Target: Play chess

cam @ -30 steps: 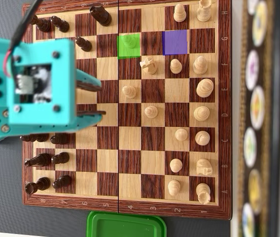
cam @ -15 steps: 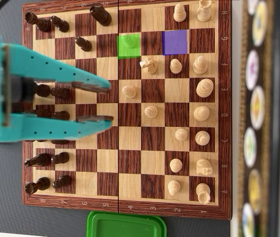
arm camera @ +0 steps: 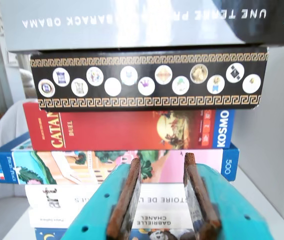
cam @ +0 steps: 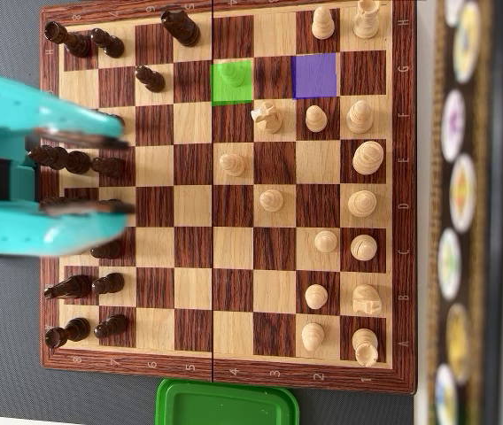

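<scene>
A wooden chessboard (cam: 234,374) fills the overhead view. Dark pieces (cam: 150,78) stand along its left side and light pieces (cam: 362,204) along its right, with a light knight (cam: 266,116) and three light pawns (cam: 232,164) further toward the middle. One square is tinted green (cam: 231,81) and another purple (cam: 314,75). My teal gripper (cam: 126,173) hangs open over the left part of the board, above the dark pieces, with nothing between its fingers. In the wrist view the gripper (arm camera: 162,160) is open and empty, and the board is out of sight.
A green plastic lid or box (cam: 225,403) lies just below the board's lower edge. A black box with round pictures (cam: 464,204) runs along the right. The wrist view faces a stack of books and game boxes (arm camera: 132,127).
The gripper has drawn back to the left, from the fifth file of squares to over the dark pieces. It stays open. No piece has moved.
</scene>
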`<state>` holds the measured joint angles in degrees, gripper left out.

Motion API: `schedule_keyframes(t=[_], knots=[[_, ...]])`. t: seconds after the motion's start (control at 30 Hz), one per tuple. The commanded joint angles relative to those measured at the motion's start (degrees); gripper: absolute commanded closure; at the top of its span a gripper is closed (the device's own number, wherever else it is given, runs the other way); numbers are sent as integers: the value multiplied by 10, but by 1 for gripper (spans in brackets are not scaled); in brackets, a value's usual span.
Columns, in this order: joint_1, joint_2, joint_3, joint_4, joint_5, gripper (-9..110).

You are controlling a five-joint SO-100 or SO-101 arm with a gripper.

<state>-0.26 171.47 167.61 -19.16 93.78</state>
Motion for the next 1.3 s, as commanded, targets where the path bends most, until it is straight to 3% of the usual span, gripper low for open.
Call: schedule_keyframes(t=[0.0, 0.7, 1.03, 1.27], knots=[[6, 40, 15, -78, -4, 88], [6, 201, 134, -449, -8, 88], [6, 203, 134, -628, -85, 88], [4, 203, 134, -724, -83, 88]])
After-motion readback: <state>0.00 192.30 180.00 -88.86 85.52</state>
